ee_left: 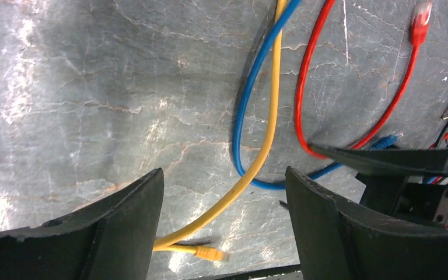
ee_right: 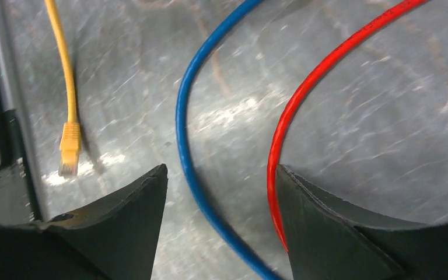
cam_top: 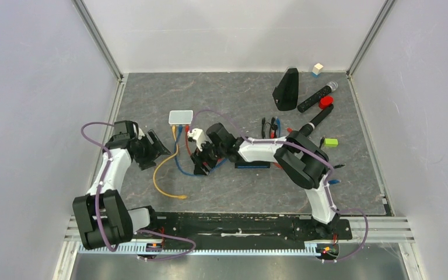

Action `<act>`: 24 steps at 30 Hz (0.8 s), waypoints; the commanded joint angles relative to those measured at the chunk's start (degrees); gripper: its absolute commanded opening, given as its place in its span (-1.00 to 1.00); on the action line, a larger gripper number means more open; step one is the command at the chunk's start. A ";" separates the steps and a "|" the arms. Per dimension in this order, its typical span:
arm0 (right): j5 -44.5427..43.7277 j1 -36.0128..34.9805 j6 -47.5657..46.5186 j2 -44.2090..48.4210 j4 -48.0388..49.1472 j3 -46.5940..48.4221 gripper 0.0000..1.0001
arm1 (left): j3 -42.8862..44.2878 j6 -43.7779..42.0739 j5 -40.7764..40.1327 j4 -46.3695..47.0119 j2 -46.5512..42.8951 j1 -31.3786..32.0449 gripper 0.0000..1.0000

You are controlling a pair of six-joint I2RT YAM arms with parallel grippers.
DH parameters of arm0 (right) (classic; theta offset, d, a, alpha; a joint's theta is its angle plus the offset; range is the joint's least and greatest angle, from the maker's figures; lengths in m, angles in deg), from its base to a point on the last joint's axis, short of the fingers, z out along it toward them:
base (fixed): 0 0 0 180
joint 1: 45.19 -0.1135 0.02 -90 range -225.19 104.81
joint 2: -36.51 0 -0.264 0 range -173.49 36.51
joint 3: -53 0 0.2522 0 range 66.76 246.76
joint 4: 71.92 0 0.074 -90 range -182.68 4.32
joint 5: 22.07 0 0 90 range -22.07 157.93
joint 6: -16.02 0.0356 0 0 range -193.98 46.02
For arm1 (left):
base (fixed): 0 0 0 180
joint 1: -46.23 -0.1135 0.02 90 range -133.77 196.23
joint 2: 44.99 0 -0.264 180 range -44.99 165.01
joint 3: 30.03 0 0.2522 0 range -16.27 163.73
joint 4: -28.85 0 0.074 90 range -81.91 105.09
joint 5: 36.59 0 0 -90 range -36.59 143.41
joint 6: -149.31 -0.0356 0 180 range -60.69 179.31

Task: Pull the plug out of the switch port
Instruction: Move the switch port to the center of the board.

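The switch (cam_top: 181,116) sits on the far-left part of the table (cam_top: 256,186). The plugs enter at its near edge, but they are too small to tell which one is meant. The yellow cable (cam_top: 162,166), blue cable (cam_top: 179,164) and red cable (ee_right: 303,99) run out from that edge toward the arm bases. A seated plug's long axis therefore looks to lie far-to-near, and the pull would come straight back toward the bases.

The switch lies beyond both tools. The left gripper (ee_left: 223,175) hangs just left of the cables, jaws spread wide and holding nothing, and looks slightly the nearer to the ports. The right gripper (ee_right: 220,169) is also spread and empty, and hovers over the blue and red runs near the switch.

The table is grey and stone-patterned. A black wedge (cam_top: 287,90) and a green block (cam_top: 329,142) lie well apart to the right, and pale walls close the table in
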 commanded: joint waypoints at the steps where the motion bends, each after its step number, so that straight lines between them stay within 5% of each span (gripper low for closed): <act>1: 1.47 -1.18 4.53 5.15 4.79 -7.32 0.38 | 3.77 -2.64 -3.95 -3.47 -3.27 -0.02 0.64; 13: 1.14 -5.40 8.56 13.76 6.11 -20.43 0.38 | 9.79 -4.94 -4.32 -2.60 2.67 -0.01 0.68; 24: -0.13 -7.54 9.28 20.45 2.48 -18.49 0.40 | 8.98 -4.37 -3.05 0.57 6.91 0.04 0.69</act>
